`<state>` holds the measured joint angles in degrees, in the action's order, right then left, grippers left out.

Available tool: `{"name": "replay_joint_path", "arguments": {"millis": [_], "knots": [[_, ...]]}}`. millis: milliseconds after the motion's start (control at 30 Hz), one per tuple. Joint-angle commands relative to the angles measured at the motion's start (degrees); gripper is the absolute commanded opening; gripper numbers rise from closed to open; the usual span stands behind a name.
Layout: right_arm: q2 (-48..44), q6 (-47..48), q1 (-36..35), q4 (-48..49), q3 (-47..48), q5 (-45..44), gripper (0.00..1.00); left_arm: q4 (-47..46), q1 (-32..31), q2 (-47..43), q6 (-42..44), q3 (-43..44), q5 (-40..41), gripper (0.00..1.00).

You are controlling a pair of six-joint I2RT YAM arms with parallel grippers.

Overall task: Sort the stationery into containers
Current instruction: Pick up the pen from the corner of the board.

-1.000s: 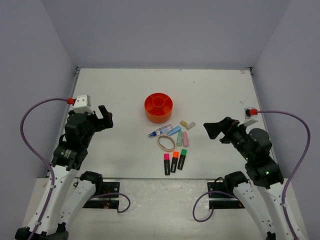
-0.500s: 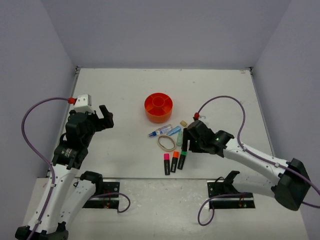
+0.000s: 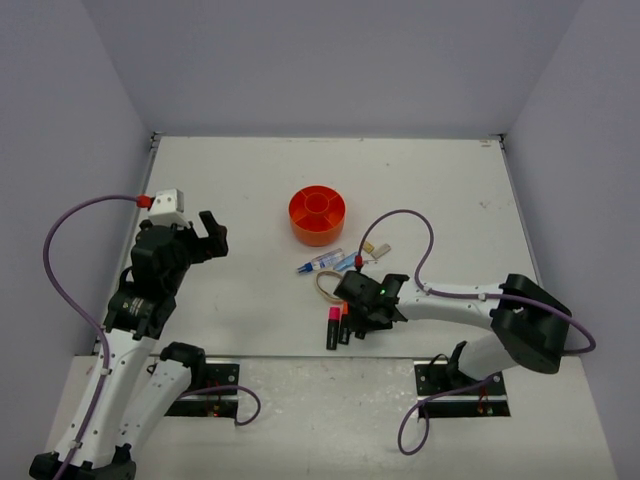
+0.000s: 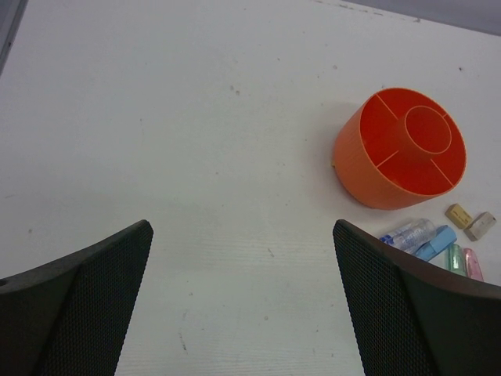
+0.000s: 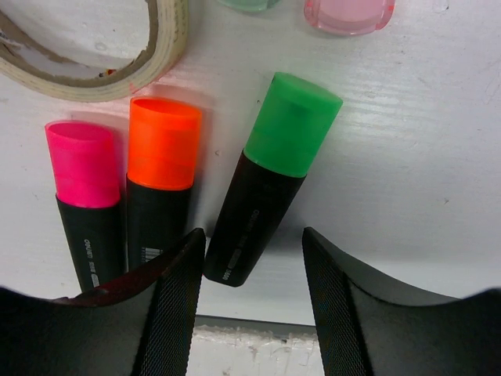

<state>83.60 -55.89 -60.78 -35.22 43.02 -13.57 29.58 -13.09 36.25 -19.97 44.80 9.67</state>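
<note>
Three black highlighters lie side by side near the table's front: green-capped (image 5: 270, 180), orange-capped (image 5: 160, 180) and pink-capped (image 5: 86, 196). My right gripper (image 5: 254, 270) is low over them, open. The green one's butt end sits between its fingertips, close to the left finger (image 5: 176, 298) and clear of the right one. In the top view this gripper (image 3: 361, 320) hides the green highlighter. A roll of tan tape lies just beyond. The orange organizer (image 3: 317, 214) stands farther back. My left gripper (image 4: 243, 258) hovers open over bare table, left of the organizer (image 4: 401, 149).
A blue-tipped pen (image 4: 407, 233), a blue mini marker (image 4: 437, 241), green (image 4: 455, 258) and pink (image 4: 472, 265) ones, and two tan blocks (image 4: 470, 220) lie just in front of the organizer. The table's front edge (image 5: 258, 325) runs right under the right fingertips.
My right arm swung in from the right side, came down over the highlighters, and its jaws narrowed around the green one's end. The left arm has not moved.
</note>
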Motion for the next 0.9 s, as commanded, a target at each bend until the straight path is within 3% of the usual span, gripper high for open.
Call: {"name": "replay_joint_path", "arguments": {"millis": [0, 233, 300, 400, 533, 600, 667, 767, 867], "knots": [[-1.5, -3.6, -0.5, 1.3, 0.5, -3.3, 0.52, -2.4, -0.8, -0.5, 0.1, -0.3, -0.4, 1.0], [2.7, -4.1, -0.5, 3.0, -0.7, -2.5, 0.46, -2.3, -0.9, -0.5, 0.1, -0.2, -0.3, 1.0], [3.8, -4.2, -0.5, 3.1, -0.5, -2.5, 0.39, -2.3, -0.9, -0.2, 0.1, -0.2, -0.3, 1.0], [2.7, -4.7, -0.6, 2.3, -0.2, -3.1, 0.2, -1.9, -0.9, 0.4, -0.1, 0.2, -0.5, 1.0], [-2.9, -6.1, -0.9, -2.5, 0.1, -5.6, 0.18, -1.9, -0.9, 1.2, -1.3, 0.6, -4.8, 1.0], [-7.7, -6.0, -1.3, -5.8, 1.2, -7.6, 0.11, -3.1, -0.9, 2.1, -3.6, 0.4, -9.7, 1.0], [-12.7, -4.0, -1.7, -8.0, 2.8, -9.0, 0.01, -7.9, -0.9, 3.3, -7.5, -1.4, -19.6, 1.0], [-18.9, 1.0, -2.6, -6.4, 4.9, -9.1, 0.0, -20.3, -1.1, 6.0, -14.4, -4.9, -35.1, 1.0], [-25.1, 13.7, -3.4, 3.8, 4.2, -4.9, 0.0, -36.1, -4.6, 9.9, -24.9, -9.6, -44.0, 1.0]]}}
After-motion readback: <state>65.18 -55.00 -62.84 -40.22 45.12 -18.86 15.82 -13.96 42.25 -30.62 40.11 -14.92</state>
